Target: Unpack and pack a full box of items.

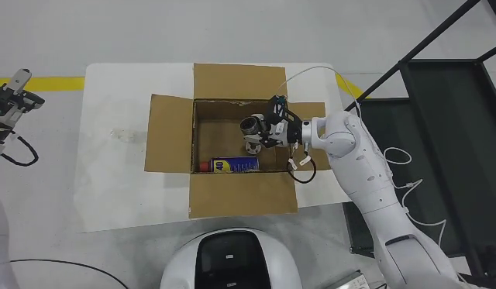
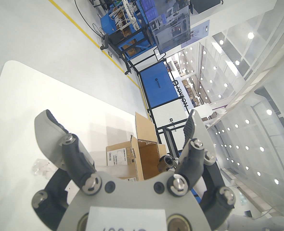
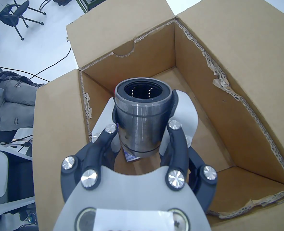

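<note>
Box: a brown cardboard box (image 1: 169, 132) (image 3: 228, 111) (image 2: 122, 155) is set in the middle of the table, with all four flaps folded outward and the top open.
Table: a white table (image 1: 116, 95) (image 2: 36, 92) carries the box; bare surface is seen to the left of the box.
Right hand: the right hand (image 1: 254, 130) (image 3: 144, 99) is held inside the box opening, in its right half, with the arm brought in over the right flap. Its fingers are clamped on a metal cylinder, one on each side.
Metal cylinder: the metal cylinder (image 1: 251, 125) (image 3: 140, 121) (image 2: 165, 163) is gripped by its body, with its hollow, dark end turned away from the wrist. Two thin grooves are seen round its shiny wall. Whether it touches the box floor cannot be told.
Spray can: a blue and yellow spray can (image 1: 232, 165) with a red cap is laid on its side on the box floor, along the wall nearest the robot, the cap toward the left. It is apart from the cylinder.
Left hand: the left hand (image 1: 17, 87) (image 2: 119, 114) is held beyond the left edge of the table, well apart from the box. Its fingers are spread wide and nothing is held between them.
Plastic wrap: a crumpled piece of clear plastic wrap (image 2: 39, 167) (image 1: 124, 134) is seen on the table to the left of the box.
</note>
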You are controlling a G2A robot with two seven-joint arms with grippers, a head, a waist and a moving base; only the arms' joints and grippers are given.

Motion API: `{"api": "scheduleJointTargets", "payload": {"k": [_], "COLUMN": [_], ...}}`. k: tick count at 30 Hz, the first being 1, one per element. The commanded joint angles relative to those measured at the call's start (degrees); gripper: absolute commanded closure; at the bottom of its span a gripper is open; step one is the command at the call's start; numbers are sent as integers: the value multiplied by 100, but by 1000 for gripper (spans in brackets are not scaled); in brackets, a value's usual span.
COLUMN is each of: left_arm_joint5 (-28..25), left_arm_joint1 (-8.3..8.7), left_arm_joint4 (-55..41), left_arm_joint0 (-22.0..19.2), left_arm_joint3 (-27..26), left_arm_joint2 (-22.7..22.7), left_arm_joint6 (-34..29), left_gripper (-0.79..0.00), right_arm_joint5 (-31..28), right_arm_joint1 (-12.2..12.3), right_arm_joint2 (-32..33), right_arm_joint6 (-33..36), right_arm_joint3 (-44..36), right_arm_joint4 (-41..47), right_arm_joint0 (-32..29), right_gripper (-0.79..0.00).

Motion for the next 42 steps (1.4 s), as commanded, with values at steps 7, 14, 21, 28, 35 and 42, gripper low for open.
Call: {"api": "scheduleJointTargets", "payload": {"k": [7, 14, 21, 28, 35, 42], "left_arm_joint5": [0, 0, 0, 0, 0, 0], "left_arm_joint1": [0, 0, 0, 0, 0, 0], "left_arm_joint4": [0, 0, 0, 0, 0, 0], "left_arm_joint0": [0, 0, 0, 0, 0, 0], "left_arm_joint3": [0, 0, 0, 0, 0, 0], "left_arm_joint2": [0, 0, 0, 0, 0, 0], "left_arm_joint6": [0, 0, 0, 0, 0, 0], "left_gripper": [-785, -785, -785, -785, -785, -785], "right_arm_joint5": [48, -229, -229, -229, -229, 0], "right_arm_joint1": [1, 244, 599, 723, 723, 726], "right_arm_joint2": [7, 752, 2197, 2664, 2664, 2742], "right_arm_joint6": [-68, -985, -2291, -2894, -2894, -3030], "right_arm_joint3": [-22, -580, -1055, -1177, -1177, -1118], "right_arm_joint4": [12, 463, -221, -605, -605, -635], "right_arm_joint0": [-20, -553, -1726, -2297, -2297, -2413], "right_gripper": [0, 0, 0, 0, 0, 0]}}
